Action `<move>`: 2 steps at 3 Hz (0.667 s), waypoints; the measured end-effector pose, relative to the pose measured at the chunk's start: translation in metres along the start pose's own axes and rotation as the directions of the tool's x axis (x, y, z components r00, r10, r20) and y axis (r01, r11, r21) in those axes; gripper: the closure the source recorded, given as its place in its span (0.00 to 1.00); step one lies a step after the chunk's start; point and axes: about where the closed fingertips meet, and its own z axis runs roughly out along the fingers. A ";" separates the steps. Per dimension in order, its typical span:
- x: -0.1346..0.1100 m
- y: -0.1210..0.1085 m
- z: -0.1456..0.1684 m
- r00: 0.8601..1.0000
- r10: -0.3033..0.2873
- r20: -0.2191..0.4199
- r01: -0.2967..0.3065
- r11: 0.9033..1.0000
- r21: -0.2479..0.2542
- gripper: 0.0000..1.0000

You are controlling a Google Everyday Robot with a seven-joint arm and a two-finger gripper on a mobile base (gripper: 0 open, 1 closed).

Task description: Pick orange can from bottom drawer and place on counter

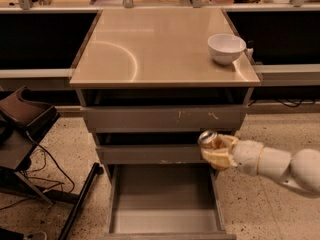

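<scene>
Now, gripper (216, 150): closed on the can, its pale fingers wrapped round the lower body. It hangs at the right front of the middle drawer (150, 154), above the open bottom drawer.
Can (207, 138): held in the gripper and tilted, with its top leaning up and to the left. It is out of the drawer and below the surface.
Can's look: small and shiny. It has a silver lid, and a strip of orange-gold side shows under it. The rest is hidden by the fingers.
Handling: probably light, with thin metal walls. It is stiff along its length but would dent under a hard squeeze. The smooth side could slip, more so while tilted. Whether it is full cannot be told.
Where to hold: across the round side near mid-height, with firm but gentle pressure. Avoid the rims.
Arm (280, 164): white, reaching in from the right.
Drawer (165, 196): grey and deep, pulled out toward the camera.
Surface (150, 44): glossy tan top, well above the can. It will need lifting and righting before it is set down.
Bowl (226, 48): white, near the surface's right edge. Bare tan lies to its left.
</scene>
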 end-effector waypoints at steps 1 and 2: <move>-0.124 0.002 -0.017 0.996 -0.081 0.040 0.079 0.996 0.040 1.00; -0.123 0.002 -0.016 0.996 -0.081 0.041 0.079 0.996 0.039 1.00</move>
